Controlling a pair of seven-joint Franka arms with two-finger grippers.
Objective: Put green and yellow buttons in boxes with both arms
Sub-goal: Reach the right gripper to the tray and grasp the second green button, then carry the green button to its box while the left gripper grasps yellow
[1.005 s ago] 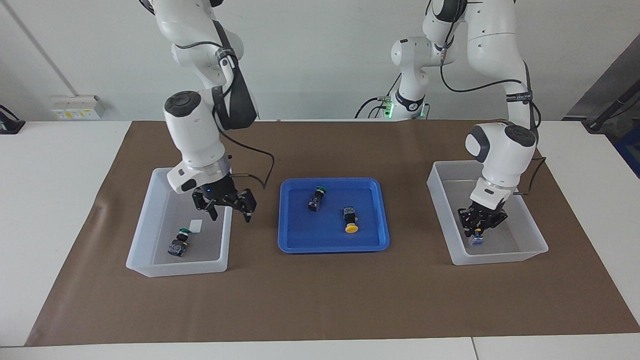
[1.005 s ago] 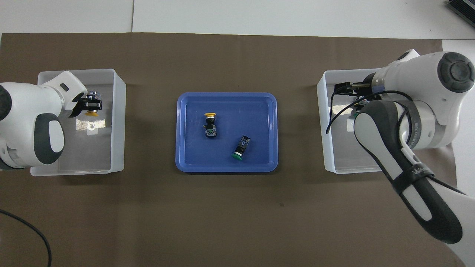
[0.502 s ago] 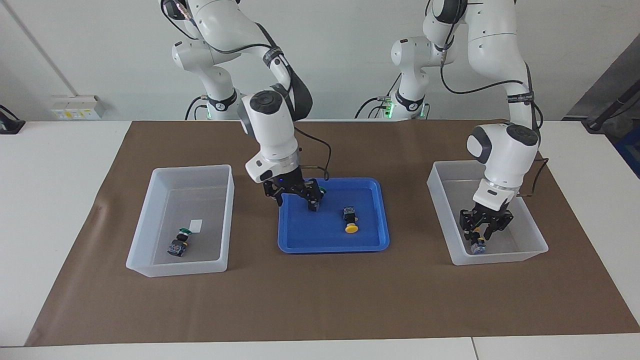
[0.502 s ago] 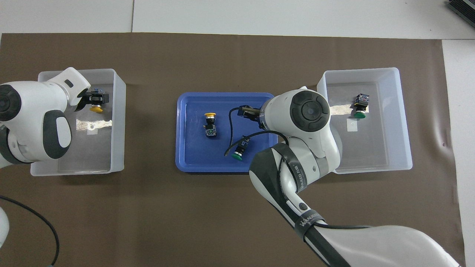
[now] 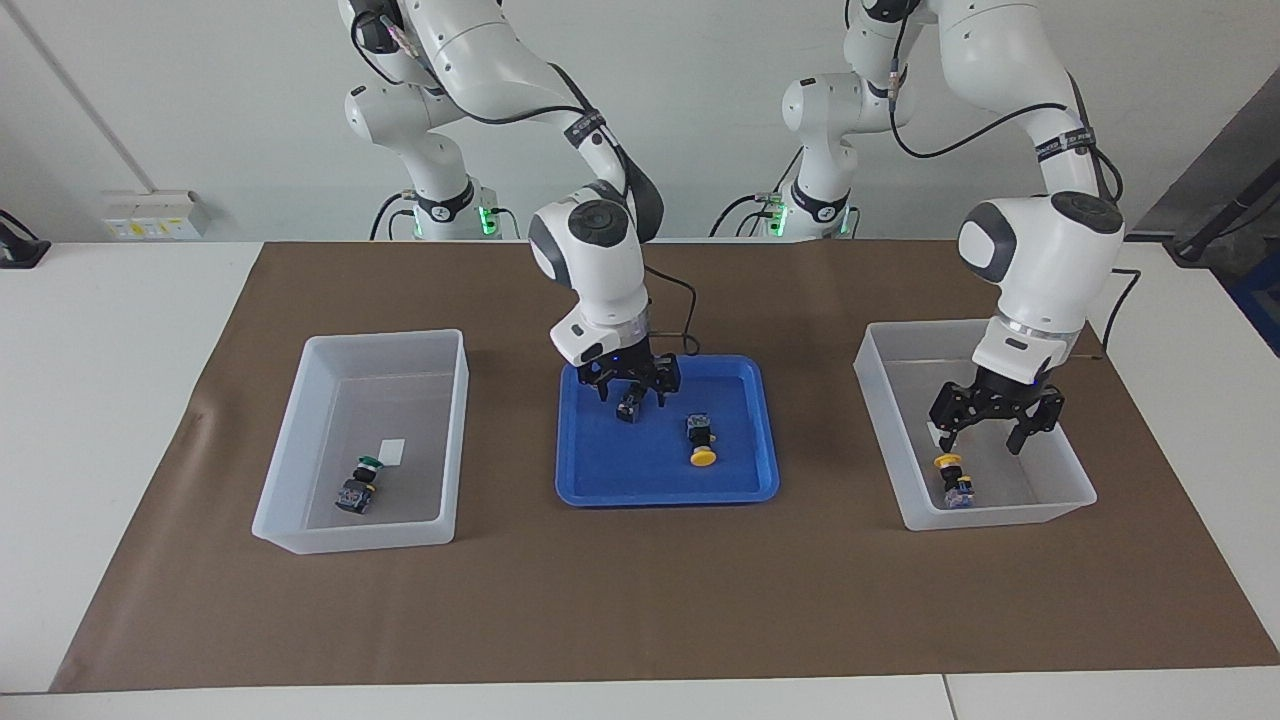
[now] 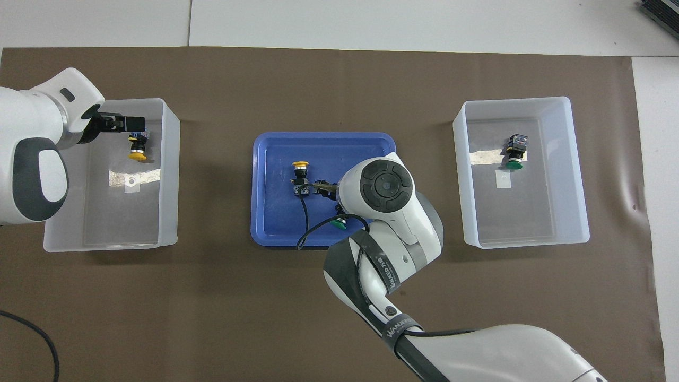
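My right gripper (image 5: 636, 386) is open and low in the blue tray (image 5: 600, 480), its fingers on either side of a green button (image 5: 630, 404). In the overhead view only that button's green cap (image 6: 338, 224) shows under the wrist. A yellow button (image 5: 702, 440) lies in the tray, farther from the robots (image 6: 301, 176). My left gripper (image 5: 995, 428) is open and empty above the box (image 5: 880, 420) at the left arm's end, where a yellow button (image 5: 953, 480) lies (image 6: 137, 148). A green button (image 5: 357, 485) lies in the other box (image 5: 300, 440).
A brown mat (image 5: 640, 600) covers the table under the tray and both boxes. Each box has a small white label on its floor (image 5: 392, 451). The right arm's forearm (image 6: 382, 265) stretches over the mat and the tray's nearer edge.
My right gripper left its box, crossed to the tray and came down around the green button. My left gripper opened, let go of the yellow button in its box and rose.
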